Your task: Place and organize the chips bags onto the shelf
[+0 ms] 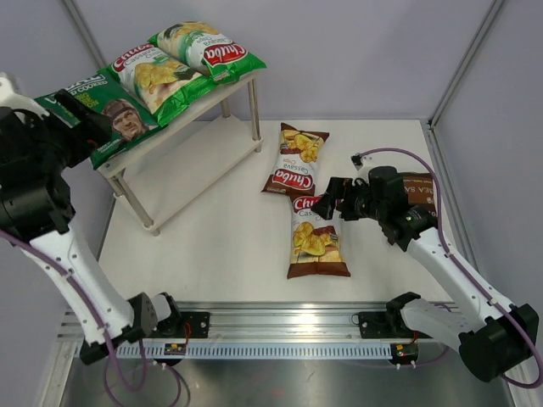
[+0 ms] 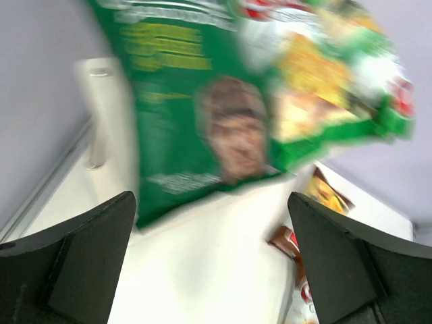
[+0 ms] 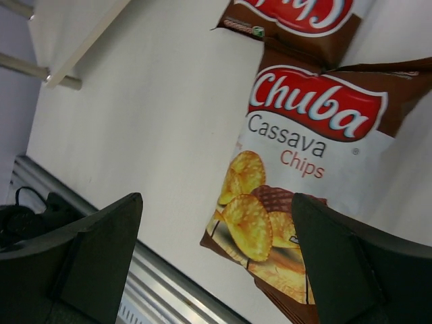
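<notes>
The shelf [image 1: 193,163] stands at the back left. Two green-white Chuba bags [image 1: 159,78] [image 1: 208,49] lie on its top board. The dark green bag with a man's face [image 1: 119,123] lies at the top board's left end and overhangs it; it shows blurred in the left wrist view [image 2: 202,128]. My left gripper [image 1: 92,114] is open just beside it, fingers [image 2: 88,256] wide with nothing between them. Two brown Chuba bags [image 1: 297,161] [image 1: 316,237] lie on the table. My right gripper [image 1: 333,202] hovers open over the near one [image 3: 304,155]. The dark brown Kettle bag [image 1: 420,188] is mostly hidden under the right arm.
A metal rail [image 1: 280,326] runs along the near table edge and shows in the right wrist view [image 3: 142,273]. Grey walls close in the back and both sides. A shelf leg [image 2: 101,115] stands by the left wall. The lower shelf board holds nothing.
</notes>
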Available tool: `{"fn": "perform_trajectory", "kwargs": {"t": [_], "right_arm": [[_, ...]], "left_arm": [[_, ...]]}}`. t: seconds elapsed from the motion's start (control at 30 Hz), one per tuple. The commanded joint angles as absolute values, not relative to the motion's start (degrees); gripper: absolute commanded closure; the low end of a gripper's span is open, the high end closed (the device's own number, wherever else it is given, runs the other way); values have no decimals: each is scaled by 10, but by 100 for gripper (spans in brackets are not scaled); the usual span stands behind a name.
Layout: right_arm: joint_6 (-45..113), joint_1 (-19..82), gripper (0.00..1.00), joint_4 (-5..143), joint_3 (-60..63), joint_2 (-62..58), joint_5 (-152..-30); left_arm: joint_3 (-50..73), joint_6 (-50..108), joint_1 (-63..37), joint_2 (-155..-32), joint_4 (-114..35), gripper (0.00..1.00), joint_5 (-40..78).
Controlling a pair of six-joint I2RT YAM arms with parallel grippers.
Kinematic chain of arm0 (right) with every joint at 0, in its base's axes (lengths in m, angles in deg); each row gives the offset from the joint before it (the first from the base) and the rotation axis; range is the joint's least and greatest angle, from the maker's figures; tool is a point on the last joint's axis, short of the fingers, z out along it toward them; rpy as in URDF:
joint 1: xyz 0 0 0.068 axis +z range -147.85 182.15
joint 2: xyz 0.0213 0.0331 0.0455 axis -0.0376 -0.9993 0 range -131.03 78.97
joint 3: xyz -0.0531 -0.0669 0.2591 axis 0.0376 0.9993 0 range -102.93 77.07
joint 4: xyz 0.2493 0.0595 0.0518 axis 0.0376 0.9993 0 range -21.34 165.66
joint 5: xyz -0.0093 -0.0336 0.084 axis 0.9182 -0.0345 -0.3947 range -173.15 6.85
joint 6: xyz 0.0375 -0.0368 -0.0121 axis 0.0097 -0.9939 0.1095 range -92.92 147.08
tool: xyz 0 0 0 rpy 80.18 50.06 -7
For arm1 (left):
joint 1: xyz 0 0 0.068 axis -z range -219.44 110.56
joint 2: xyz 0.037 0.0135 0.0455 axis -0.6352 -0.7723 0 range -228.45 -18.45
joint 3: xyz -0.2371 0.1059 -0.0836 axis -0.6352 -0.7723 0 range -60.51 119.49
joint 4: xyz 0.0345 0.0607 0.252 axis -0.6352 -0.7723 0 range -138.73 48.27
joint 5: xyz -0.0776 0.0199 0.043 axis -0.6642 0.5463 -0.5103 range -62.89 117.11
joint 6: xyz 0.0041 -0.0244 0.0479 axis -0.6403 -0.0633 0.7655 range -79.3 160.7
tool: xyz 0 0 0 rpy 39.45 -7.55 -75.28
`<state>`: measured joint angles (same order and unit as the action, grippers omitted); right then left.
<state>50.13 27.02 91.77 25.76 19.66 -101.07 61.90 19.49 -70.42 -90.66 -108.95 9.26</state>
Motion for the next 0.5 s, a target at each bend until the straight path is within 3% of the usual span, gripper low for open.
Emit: {"fn": "perform_trajectory", "kwargs": {"t": [0.0, 0.03, 0.17, 0.3, 0.47], "right_arm": [[526, 272, 1, 927, 252, 203, -884], [531, 273, 1, 924, 256, 208, -873], [564, 273, 1, 907, 299, 233, -826], [606, 272, 1, 911, 341, 257, -791], [630, 271, 0, 887, 403, 257, -817]], "left_arm": [[588, 227, -571, -856, -1045, 1, 96], [577, 236, -502, -849, -1041, 1, 103], [496, 244, -378, -809, -1020, 1, 105], [348, 237, -322, -754, -954, 1, -1], [120, 221, -246, -691, -854, 1, -54]]}}
